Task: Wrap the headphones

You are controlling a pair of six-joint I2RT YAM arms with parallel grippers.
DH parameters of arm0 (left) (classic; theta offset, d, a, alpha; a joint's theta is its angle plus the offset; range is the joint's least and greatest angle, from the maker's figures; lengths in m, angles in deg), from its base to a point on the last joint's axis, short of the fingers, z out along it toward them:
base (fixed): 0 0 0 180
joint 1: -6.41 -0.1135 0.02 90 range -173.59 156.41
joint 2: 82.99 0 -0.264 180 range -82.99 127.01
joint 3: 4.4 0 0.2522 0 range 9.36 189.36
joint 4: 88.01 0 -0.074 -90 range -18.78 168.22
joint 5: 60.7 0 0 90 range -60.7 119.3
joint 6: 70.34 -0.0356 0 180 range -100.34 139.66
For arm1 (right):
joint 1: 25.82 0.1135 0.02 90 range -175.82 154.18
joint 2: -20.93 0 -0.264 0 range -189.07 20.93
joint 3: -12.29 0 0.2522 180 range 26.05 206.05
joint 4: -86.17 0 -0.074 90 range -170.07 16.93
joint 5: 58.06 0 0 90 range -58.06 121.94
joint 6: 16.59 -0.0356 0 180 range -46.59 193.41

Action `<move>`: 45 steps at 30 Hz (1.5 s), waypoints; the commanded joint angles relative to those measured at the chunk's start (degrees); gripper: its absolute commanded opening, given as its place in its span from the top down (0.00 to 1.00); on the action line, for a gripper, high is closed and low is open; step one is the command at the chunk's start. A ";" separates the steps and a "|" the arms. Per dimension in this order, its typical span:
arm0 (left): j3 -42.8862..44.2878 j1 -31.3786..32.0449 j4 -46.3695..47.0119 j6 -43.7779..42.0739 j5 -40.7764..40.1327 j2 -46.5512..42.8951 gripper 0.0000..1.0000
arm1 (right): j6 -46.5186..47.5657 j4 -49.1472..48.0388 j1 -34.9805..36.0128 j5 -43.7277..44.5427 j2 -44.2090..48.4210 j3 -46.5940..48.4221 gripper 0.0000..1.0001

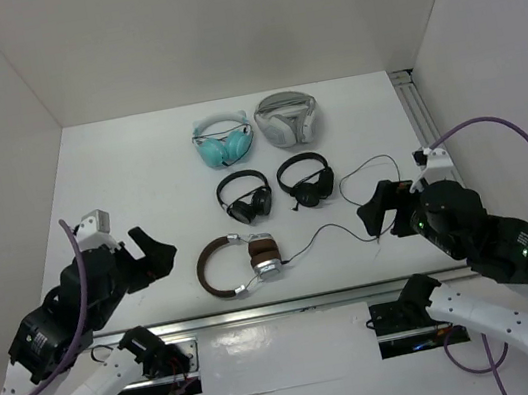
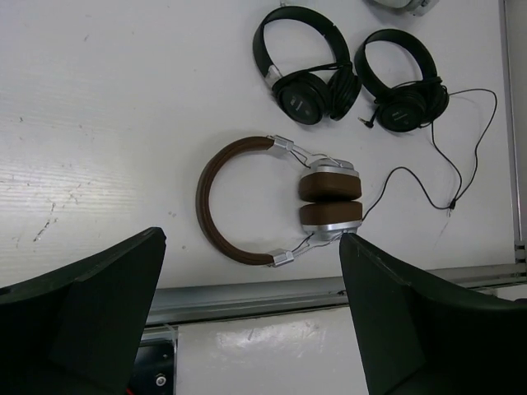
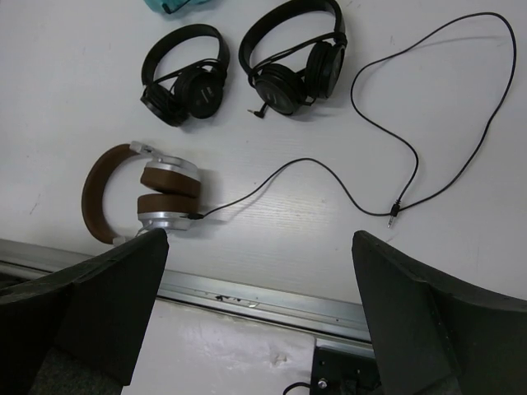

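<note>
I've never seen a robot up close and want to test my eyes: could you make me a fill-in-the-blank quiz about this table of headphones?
1. Of all pairs, the headphones with the brown headband lie ____ to the table's near edge.
2. Their black cable trails off to the robot's ____.
3. The left claw and right claw are both ____.
4. In all, ____ pairs lie on the table.

Missing words: nearest; right; open; five.

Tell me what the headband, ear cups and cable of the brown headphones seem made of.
Headband: matte brown, probably leather or leatherette, by its even dull surface. Ear cups: silver shells with a soft sheen, metal or metallic-painted plastic, with brown padded cushions. Cable: thin, black, lying in loose curves, likely rubber-coated.
</note>
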 commanded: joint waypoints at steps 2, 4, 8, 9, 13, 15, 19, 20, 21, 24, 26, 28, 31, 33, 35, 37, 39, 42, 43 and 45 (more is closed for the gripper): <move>-0.56 0.25 0.97 1.19 -1.29 -1.17 0.00 | 0.45 0.44 -0.39 0.22 -1.23 0.12 0.00; -0.57 0.25 2.19 -1.52 1.07 -1.17 0.00 | 1.07 -0.08 -0.39 -0.30 -1.23 0.12 0.00; -3.63 0.25 7.81 -6.45 5.29 -3.54 0.00 | 1.07 -0.09 -0.39 -0.30 -1.23 0.12 0.00; -3.64 0.25 9.65 -7.07 5.82 -4.16 0.00 | 1.07 -0.09 -0.39 -0.30 -1.23 0.12 0.00; -4.87 0.25 10.19 -6.38 5.57 -2.42 0.00 | 2.47 -0.61 -0.39 -2.67 -2.98 0.12 0.00; -4.87 0.25 9.32 -3.93 4.95 2.32 0.00 | 3.26 -0.61 -0.39 -4.42 -2.99 0.12 0.00; -7.59 0.25 8.70 5.13 4.95 8.92 0.00 | 4.41 -2.37 -0.39 -6.36 -3.52 0.65 0.00; -10.38 0.25 10.53 7.75 4.34 9.72 0.00 | 4.41 -3.16 -0.39 -6.37 -3.00 0.65 0.00; -12.06 0.25 11.50 8.65 3.64 10.42 0.00 | 4.41 -3.77 -0.39 -6.98 -2.99 1.17 0.00; -17.96 0.78 15.90 10.24 3.01 13.32 0.00 | 4.94 -4.31 -0.39 -8.99 -2.99 1.79 0.00; -20.16 0.78 16.43 11.99 3.53 15.60 0.00 | 5.46 -4.31 -0.39 -9.53 -2.99 1.79 0.00; -23.23 0.78 17.40 13.75 2.84 16.84 0.00 | 5.46 -4.31 -0.39 -10.24 -2.99 1.79 0.00; -26.40 0.78 19.42 13.76 1.52 18.33 0.00 | 5.46 -5.09 -0.39 -11.72 -2.29 1.01 0.00; -27.28 0.78 22.31 12.97 1.52 19.39 0.00 | 5.46 -5.97 -0.39 -12.26 -0.80 0.30 0.00; -27.81 0.78 23.46 12.44 1.52 21.67 0.00 | 5.46 -6.77 -0.39 -12.78 -0.19 -1.19 0.00; -27.81 0.78 24.26 12.44 0.99 23.95 0.00 | 4.94 -7.38 -0.39 -12.78 -0.18 -1.72 0.00; -27.81 0.78 24.78 12.44 0.46 27.99 0.00 | 4.94 -7.91 -0.39 -14.27 -0.18 -1.72 0.00; -27.81 0.78 26.19 13.31 0.46 32.82 0.00 | 4.94 -7.91 -0.39 -14.89 -0.18 -2.34 0.00; -27.81 0.78 26.97 13.32 0.46 33.80 0.00 | 4.94 -7.91 -0.39 -14.89 -0.18 -2.34 0.00; -27.81 0.78 27.51 13.84 0.99 35.56 0.00 | 4.94 -7.91 -0.39 -14.89 -0.18 -2.34 0.00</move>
